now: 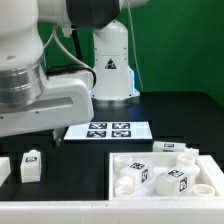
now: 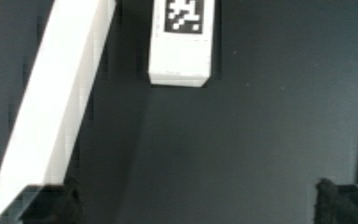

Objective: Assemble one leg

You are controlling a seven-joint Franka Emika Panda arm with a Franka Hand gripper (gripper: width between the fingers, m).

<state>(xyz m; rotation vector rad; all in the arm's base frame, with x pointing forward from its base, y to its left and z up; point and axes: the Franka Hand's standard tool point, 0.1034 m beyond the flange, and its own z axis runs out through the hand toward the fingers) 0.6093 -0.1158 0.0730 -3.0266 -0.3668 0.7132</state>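
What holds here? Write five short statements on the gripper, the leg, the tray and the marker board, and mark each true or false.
1. The gripper is open and empty. True.
2. The leg is clamped in the gripper. False: it lies on the dark table, apart from both fingers.
3. The marker board lies flat on the table. True.
4. The tray is empty. False: several white parts sit in it.
5. A small white post stands outside the tray. True.
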